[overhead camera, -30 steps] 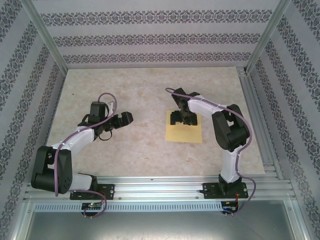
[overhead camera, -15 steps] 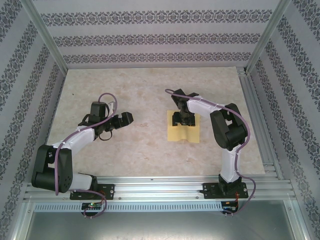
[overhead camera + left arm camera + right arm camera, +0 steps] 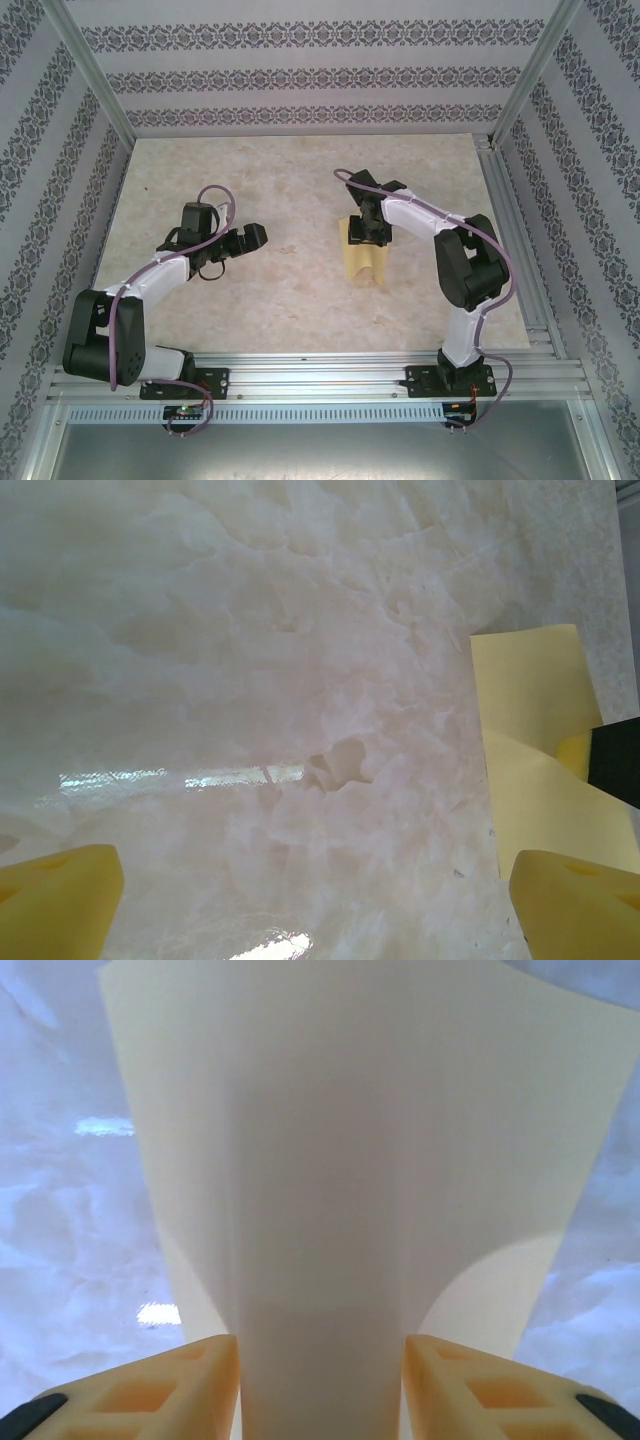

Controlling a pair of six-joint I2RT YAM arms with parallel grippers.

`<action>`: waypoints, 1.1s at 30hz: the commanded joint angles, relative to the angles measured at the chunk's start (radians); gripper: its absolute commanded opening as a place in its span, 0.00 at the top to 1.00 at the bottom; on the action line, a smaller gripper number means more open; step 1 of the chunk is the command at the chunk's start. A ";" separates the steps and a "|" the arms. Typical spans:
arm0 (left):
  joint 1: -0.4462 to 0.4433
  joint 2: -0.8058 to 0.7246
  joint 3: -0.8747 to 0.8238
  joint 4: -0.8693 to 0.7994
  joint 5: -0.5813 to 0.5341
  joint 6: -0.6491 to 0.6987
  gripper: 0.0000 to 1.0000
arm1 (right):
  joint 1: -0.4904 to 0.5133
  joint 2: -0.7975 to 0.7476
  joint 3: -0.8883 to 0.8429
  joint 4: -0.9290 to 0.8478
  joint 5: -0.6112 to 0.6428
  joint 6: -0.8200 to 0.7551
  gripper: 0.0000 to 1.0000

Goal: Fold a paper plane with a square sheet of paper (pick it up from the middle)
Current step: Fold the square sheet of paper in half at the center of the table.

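Grasping square sheet of paper (image 3: 366,264) by its buckled middle with right gripper (image 3: 366,236), right of desk (image 3: 280,180) centre, ridge aligned near edge to far edge; with left gripper (image 3: 250,238) released, well apart leftward.

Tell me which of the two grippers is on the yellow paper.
The right gripper: its fingers squeeze the square sheet of paper into a hump between them. The left gripper hangs open, away from it.

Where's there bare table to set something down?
Free: the far strip of table along the back wall, and the middle between the left gripper and the paper. Crowded: where the right gripper pinches the paper.
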 commanded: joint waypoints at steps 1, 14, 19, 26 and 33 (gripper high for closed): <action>-0.015 0.004 0.025 -0.009 0.001 0.013 0.00 | -0.002 -0.035 0.013 -0.013 -0.035 -0.004 0.53; -0.017 -0.029 0.036 -0.016 -0.002 -0.004 0.00 | 0.032 -0.137 0.007 0.154 -0.329 0.075 0.54; -0.016 -0.057 0.049 -0.037 -0.003 -0.006 0.00 | 0.056 -0.134 -0.023 0.312 -0.441 0.164 0.54; -0.018 -0.077 0.056 -0.037 0.027 -0.026 0.00 | 0.049 -0.095 -0.125 0.462 -0.481 0.235 0.53; -0.045 -0.071 0.056 0.000 0.043 -0.061 0.00 | -0.002 -0.114 -0.262 0.496 -0.467 0.217 0.49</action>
